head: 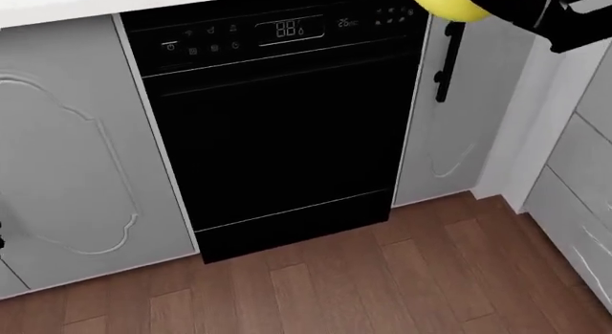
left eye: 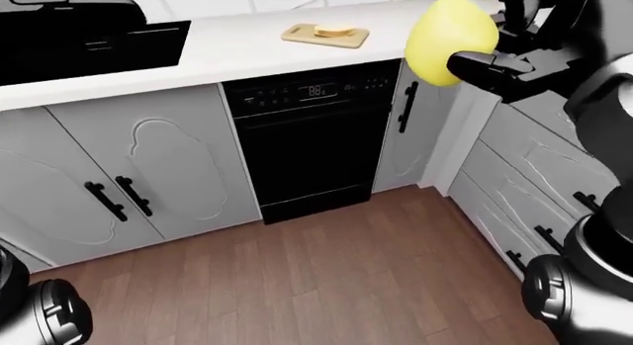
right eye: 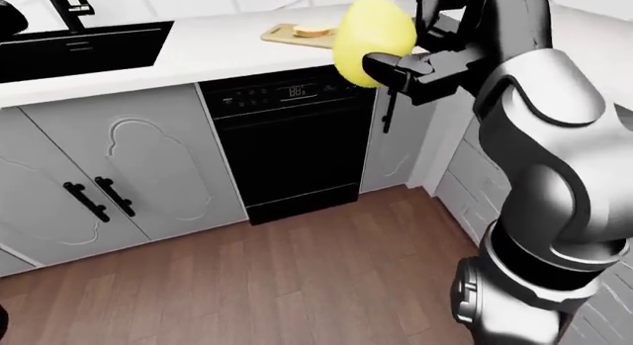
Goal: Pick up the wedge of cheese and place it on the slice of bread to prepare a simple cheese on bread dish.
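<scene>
Clearly, left-eye view: the right hand (left eye: 473, 63) is raised at the upper right, its black fingers closed round the yellow wedge of cheese (left eye: 447, 39).
Bread, left-eye view: the slice of bread (left eye: 335, 31) lies on a wooden cutting board (left eye: 324, 36) on the white worktop (left eye: 237, 52) — well apart from the cheese, to its left.
Below the worktop, left-eye view: a black dishwasher (left eye: 306, 137) with a lit display, grey cabinet doors (left eye: 148, 167) to its left, brown wood floor (left eye: 317, 278) beneath.
Left hand: barely in view — only dark parts of the hand or arm at the top left and bottom left of the left-eye view and at the left edge of the right-eye view.
Head view: looks down at the dishwasher front; the cheese shows as a yellow curve at the top edge, with black fingers beside it.
Right-eye view: the black sink (right eye: 79, 48) sits at the upper left; the right arm (right eye: 544, 137) fills the right side, fingers wrapped on the cheese.
</scene>
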Robot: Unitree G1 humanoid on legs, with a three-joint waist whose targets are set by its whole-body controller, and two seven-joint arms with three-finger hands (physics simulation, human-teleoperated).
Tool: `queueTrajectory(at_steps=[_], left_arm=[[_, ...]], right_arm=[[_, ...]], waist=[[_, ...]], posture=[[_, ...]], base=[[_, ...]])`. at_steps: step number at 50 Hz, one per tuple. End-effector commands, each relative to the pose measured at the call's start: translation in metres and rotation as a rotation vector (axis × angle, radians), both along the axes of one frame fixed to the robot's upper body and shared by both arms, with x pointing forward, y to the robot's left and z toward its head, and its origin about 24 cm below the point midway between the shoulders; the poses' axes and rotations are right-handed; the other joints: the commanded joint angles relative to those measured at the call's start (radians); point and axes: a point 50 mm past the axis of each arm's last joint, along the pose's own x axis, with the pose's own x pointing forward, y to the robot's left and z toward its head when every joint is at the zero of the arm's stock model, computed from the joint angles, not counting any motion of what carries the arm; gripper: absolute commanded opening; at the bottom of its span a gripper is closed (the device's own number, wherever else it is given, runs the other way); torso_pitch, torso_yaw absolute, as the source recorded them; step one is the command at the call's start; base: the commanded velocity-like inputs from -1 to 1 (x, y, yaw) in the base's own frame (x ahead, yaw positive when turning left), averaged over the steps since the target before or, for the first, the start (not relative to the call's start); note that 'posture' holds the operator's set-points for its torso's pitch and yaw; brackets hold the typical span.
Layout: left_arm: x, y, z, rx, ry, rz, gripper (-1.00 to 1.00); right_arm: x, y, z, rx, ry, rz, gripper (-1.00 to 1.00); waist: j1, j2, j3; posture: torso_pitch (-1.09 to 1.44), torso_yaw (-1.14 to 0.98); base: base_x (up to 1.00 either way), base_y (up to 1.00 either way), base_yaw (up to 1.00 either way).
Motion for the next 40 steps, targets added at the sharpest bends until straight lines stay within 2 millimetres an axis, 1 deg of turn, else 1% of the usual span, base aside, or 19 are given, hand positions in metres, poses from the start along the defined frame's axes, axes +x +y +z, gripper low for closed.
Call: queueTrajectory(at_steps=[1,2,4,8,10,11,12,13,14,24,26,27,28,31,35,37,38,39,40], left_arm=[[-0.0054,-0.0011,0.0089,0.004,-0.049,0.003,1.0],[-0.0054,-0.0013,0.0088,0.005,-0.049,0.002,1.0],[-0.0046,-0.0016,0.0083,0.005,-0.047,0.002,1.0],[-0.0036,-0.0016,0.0077,0.007,-0.046,0.001,1.0],[-0.0037,-0.0021,0.0081,0.008,-0.047,0.001,1.0],[-0.0037,-0.002,0.0081,0.009,-0.047,0.001,1.0],[-0.0036,-0.0014,0.0079,0.007,-0.046,0.002,1.0],[-0.004,-0.0011,0.008,0.007,-0.047,0.002,1.0],[-0.0043,-0.001,0.0083,0.007,-0.048,0.002,1.0],[-0.0012,0.0016,0.0071,0.006,-0.049,0.003,1.0],[-0.0016,0.0013,0.0073,0.007,-0.049,0.003,1.0],[-0.002,0.0014,0.0073,0.005,-0.049,0.003,1.0],[-0.0025,0.0014,0.0075,0.005,-0.05,0.004,1.0],[-0.0027,0.0004,0.0075,0.006,-0.049,0.003,1.0],[-0.0012,0.0018,0.0073,0.006,-0.049,0.003,1.0],[-0.0007,0.002,0.0072,0.006,-0.049,0.003,1.0],[-0.0001,0.002,0.0069,0.007,-0.049,0.003,1.0],[0.0005,0.0021,0.0067,0.007,-0.048,0.003,1.0],[0.0002,0.0018,0.0069,0.008,-0.048,0.003,1.0]], right_arm=[[-0.0074,-0.0022,0.0151,-0.002,-0.086,-0.011,-1.0],[-0.0079,-0.0027,0.0159,-0.001,-0.088,-0.011,-1.0],[-0.0087,-0.0036,0.0159,-0.001,-0.088,-0.014,-1.0],[-0.0085,-0.0034,0.0151,-0.001,-0.086,-0.012,-1.0],[-0.0081,-0.0033,0.0149,-0.002,-0.085,-0.012,-1.0],[-0.0077,-0.0033,0.0145,-0.002,-0.084,-0.011,-1.0],[-0.0077,-0.0031,0.0145,-0.003,-0.083,-0.011,-1.0],[-0.0078,-0.003,0.0144,-0.003,-0.083,-0.01,-1.0],[-0.0077,-0.0034,0.0141,-0.002,-0.083,-0.011,-1.0],[-0.0062,-0.0013,0.0137,-0.004,-0.083,-0.005,-1.0],[-0.0063,-0.0015,0.0139,-0.003,-0.084,-0.005,-1.0],[-0.0062,-0.0016,0.0138,-0.004,-0.084,-0.005,-1.0],[-0.0062,-0.0016,0.0137,-0.004,-0.084,-0.006,-1.0],[-0.0061,-0.0015,0.0139,-0.004,-0.083,-0.006,-1.0],[-0.0051,-0.0015,0.0131,-0.006,-0.081,-0.008,-1.0],[-0.0048,-0.0015,0.0128,-0.005,-0.081,-0.008,-1.0],[-0.0045,-0.0013,0.0123,-0.003,-0.08,-0.006,-1.0],[-0.0038,-0.0012,0.0115,-0.003,-0.078,-0.007,-1.0],[-0.0032,-0.0009,0.0107,-0.002,-0.076,-0.006,-1.0]], waist=[[-0.007,0.016,-0.03],[-0.014,0.025,-0.033],[-0.012,0.018,-0.047],[-0.01,-0.014,-0.031],[-0.007,-0.05,-0.031],[-0.005,-0.08,-0.038],[-0.006,-0.132,-0.052],[-0.007,-0.106,-0.049],[-0.009,-0.105,-0.037],[-0.009,-0.009,-0.02],[-0.013,0.038,-0.034],[-0.004,0.003,-0.026],[-0.01,0.021,-0.032],[-0.011,0.017,-0.049],[-0.008,-0.027,-0.028],[-0.005,-0.081,-0.038],[-0.008,-0.138,-0.052],[-0.011,-0.102,-0.041],[-0.008,-0.106,-0.037]], posture=[[0.0,0.0],[0.0,0.0],[0.0,0.0],[0.0,0.0],[0.0,0.0],[0.0,0.0],[0.0,0.0],[0.0,0.0],[0.0,0.0],[0.0,0.0],[0.0,0.0],[0.0,0.0],[0.0,0.0],[0.0,0.0],[0.0,0.0],[0.0,0.0],[0.0,0.0],[0.0,0.0],[0.0,0.0]], base=[[0.0,-0.41,0.0],[0.0,-0.42,0.0],[0.0,-0.43,0.0],[0.0,-0.45,0.0],[0.0,-0.45,0.0],[0.0,-0.45,0.0],[0.0,-0.45,0.0],[0.0,-0.44,0.0],[0.0,-0.45,0.0],[0.0,-0.45,0.0],[0.0,-0.45,0.0],[0.0,-0.45,0.0],[0.0,-0.45,0.0],[0.0,-0.45,0.0],[0.0,-0.46,0.0],[0.0,-0.45,0.0],[0.0,-0.45,0.0],[0.0,-0.45,0.0],[0.0,-0.45,0.0]])
